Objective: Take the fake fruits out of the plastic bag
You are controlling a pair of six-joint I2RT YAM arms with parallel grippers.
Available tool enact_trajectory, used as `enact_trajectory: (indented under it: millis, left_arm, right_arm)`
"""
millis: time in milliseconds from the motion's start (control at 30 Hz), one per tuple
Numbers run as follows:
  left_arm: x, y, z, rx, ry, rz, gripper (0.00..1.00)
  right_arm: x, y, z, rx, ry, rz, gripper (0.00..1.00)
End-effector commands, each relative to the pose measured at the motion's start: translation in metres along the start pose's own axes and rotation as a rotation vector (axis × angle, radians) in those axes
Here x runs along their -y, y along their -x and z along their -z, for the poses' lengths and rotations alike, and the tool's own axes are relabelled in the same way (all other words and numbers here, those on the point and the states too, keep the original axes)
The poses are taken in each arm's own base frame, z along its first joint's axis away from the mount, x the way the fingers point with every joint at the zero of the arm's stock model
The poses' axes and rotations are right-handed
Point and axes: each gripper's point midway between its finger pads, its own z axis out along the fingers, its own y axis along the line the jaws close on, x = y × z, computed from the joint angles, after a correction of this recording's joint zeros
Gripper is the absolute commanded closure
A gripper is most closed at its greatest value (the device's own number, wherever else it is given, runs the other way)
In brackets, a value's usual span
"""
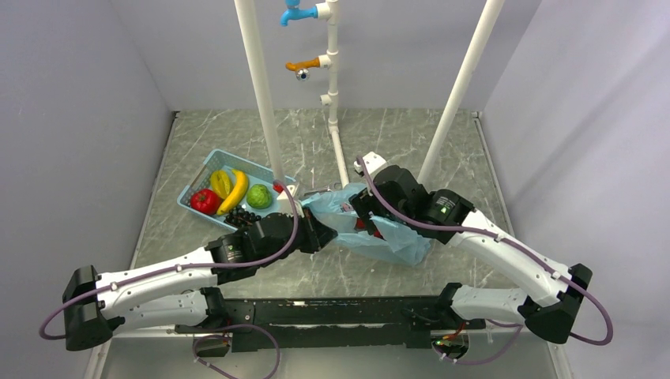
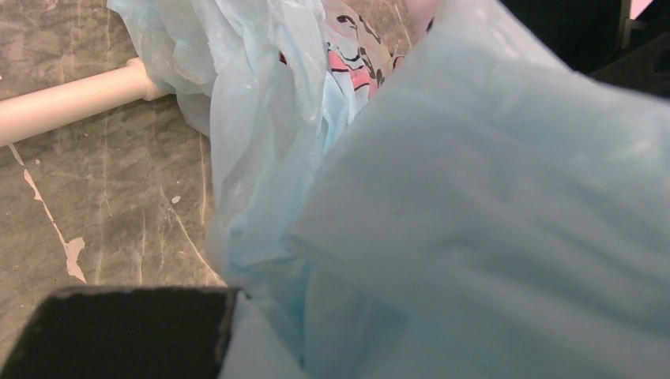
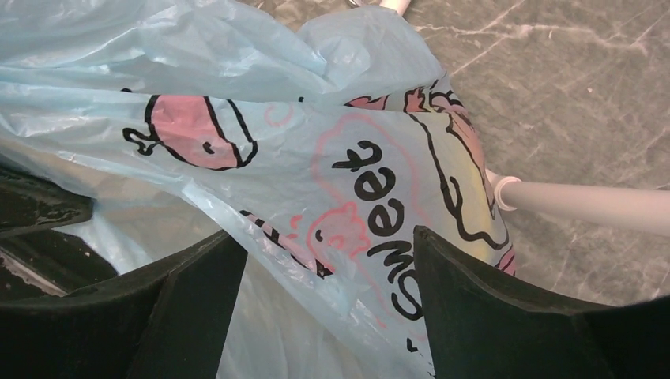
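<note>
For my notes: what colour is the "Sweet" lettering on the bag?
Black lettering, seen best in the right wrist view.

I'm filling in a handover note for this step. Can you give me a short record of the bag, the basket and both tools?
bag: light-blue plastic bag, crumpled on the table between the arms
left tool: left tool shut on the bag's left edge
right tool: right tool with fingers apart, bag film between them
basket: blue basket left of the bag
basket contents: red fruit, bananas, green fruit
grapes: black grapes at the basket's near edge
</note>
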Motion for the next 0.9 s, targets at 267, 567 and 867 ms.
enact_trajectory:
  millis: [267, 567, 867]
  left_arm:
    - [0.0, -0.006, 0.012, -0.025, -0.034, -0.005, 1.0]
    - [-0.042, -0.035, 0.02, -0.088, 0.053, 0.001, 1.0]
    - [-0.073, -0.047, 0.047, -0.133, 0.115, -0.065, 1.0]
  right_arm:
    - [0.028, 0.028, -0.004, 0.152, -0.199, -0.163, 0.71]
    - [0.066, 0.075, 0.05, 0.409, -0.34, -0.287, 1.0]
    - [0.065, 0.101, 0.063, 0.471, -0.307, -0.258, 1.0]
